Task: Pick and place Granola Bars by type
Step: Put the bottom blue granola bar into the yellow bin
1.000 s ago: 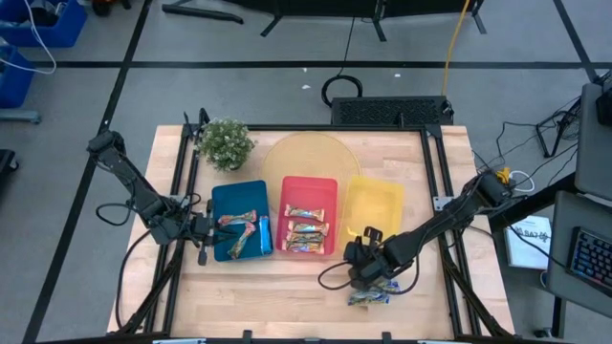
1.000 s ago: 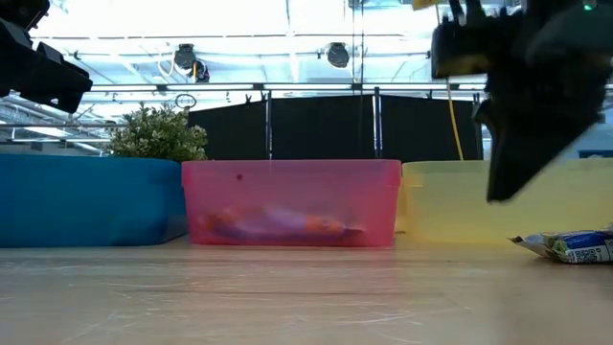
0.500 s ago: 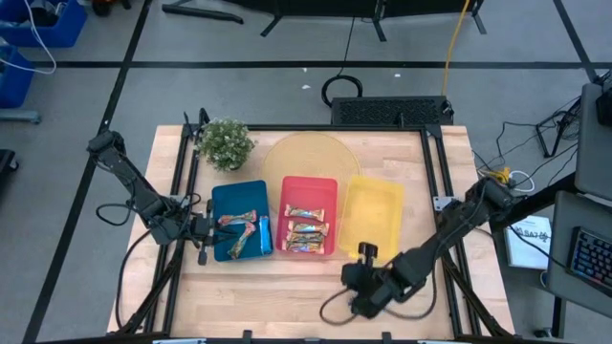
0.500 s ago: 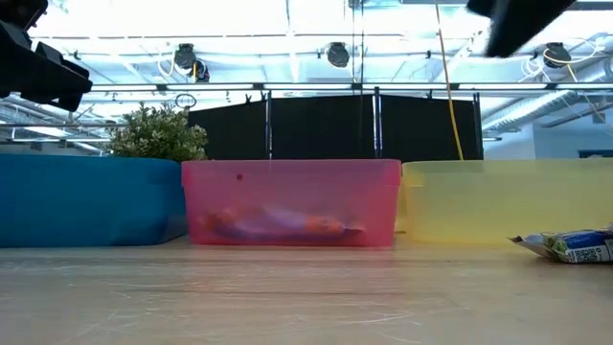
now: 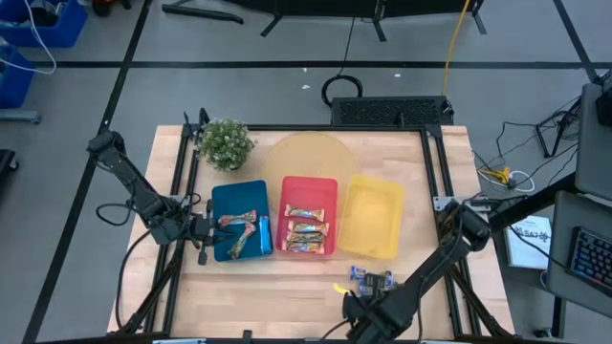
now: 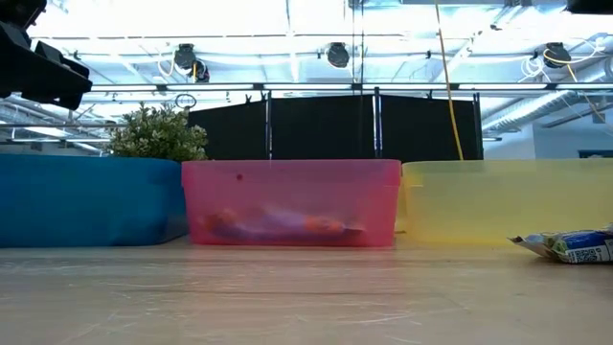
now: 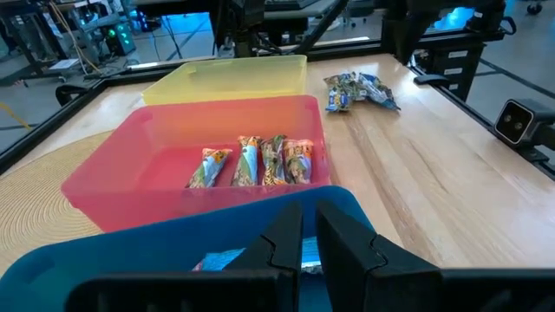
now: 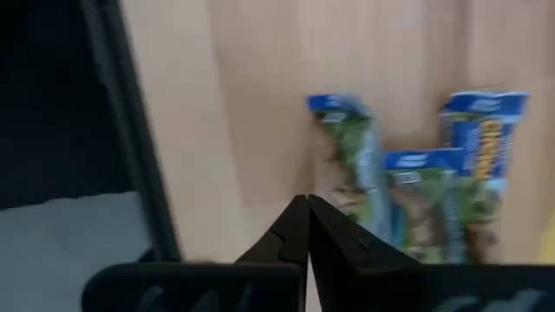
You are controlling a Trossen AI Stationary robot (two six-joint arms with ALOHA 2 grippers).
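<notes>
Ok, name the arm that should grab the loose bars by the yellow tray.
Right. Its gripper is at the table's front edge, close to the loose bars lying before the yellow tray. The left gripper sits at the blue tray, with the red tray between.

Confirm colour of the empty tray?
Yellow. The empty tray sits right of the red one; clearest in the high view.

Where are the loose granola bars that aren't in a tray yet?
In the high view, the loose granola bars lie on the bare wood just in front of the yellow tray, on the right arm's side.
</notes>
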